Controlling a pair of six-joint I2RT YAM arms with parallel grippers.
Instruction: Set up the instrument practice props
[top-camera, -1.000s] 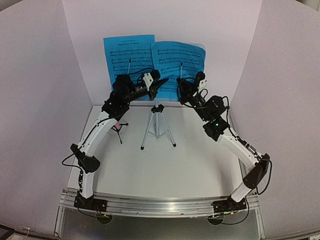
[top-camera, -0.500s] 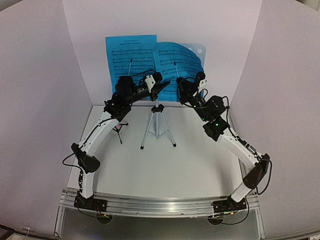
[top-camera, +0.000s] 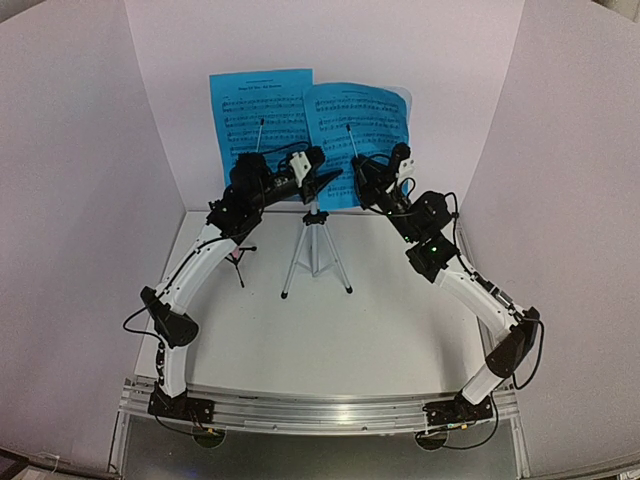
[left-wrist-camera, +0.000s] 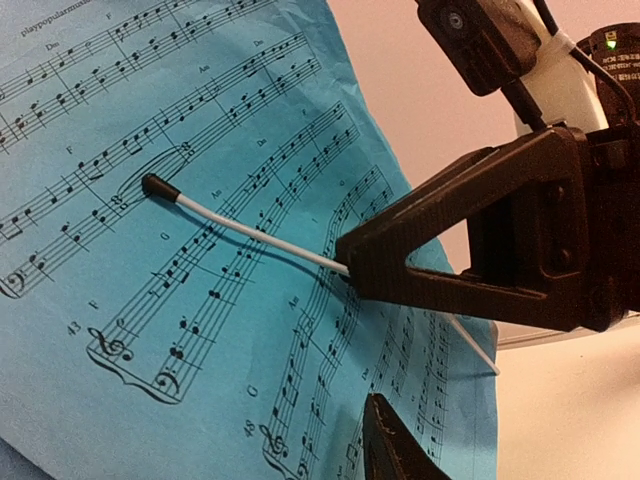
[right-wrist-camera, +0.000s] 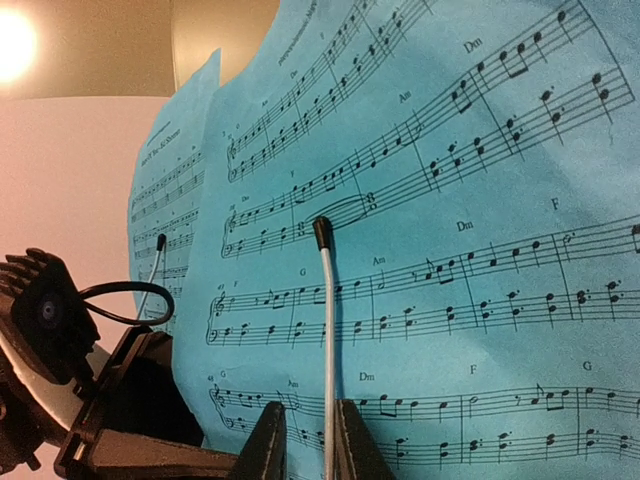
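Two blue sheets (top-camera: 305, 120) of printed music stand side by side at the upper middle of the top view, against the back wall, the right one overlapping the left one's edge. A pale corner of the desk (top-camera: 403, 97) peeps out behind the right sheet's top right corner. Below them, at mid-frame, the silver tripod (top-camera: 316, 250) stands splayed on the tabletop (top-camera: 380, 330). Both arms reach up to the sheets' lower edge, one on each side of the tripod's head. In the right wrist view, a thin white wire (right-wrist-camera: 328, 340) with a black tip lies upright against the sheet and runs down between the right claw's (right-wrist-camera: 308, 408) fingers, which stand narrowly parted with a gap showing on the wire's left side, so the claw is released. A second such wire (right-wrist-camera: 160, 262) shows far left of that frame, over the other sheet. In the left wrist view, the left claw's fingers stand close together, and a wire (left-wrist-camera: 250, 232) slants across the sheet and passes behind the right claw.
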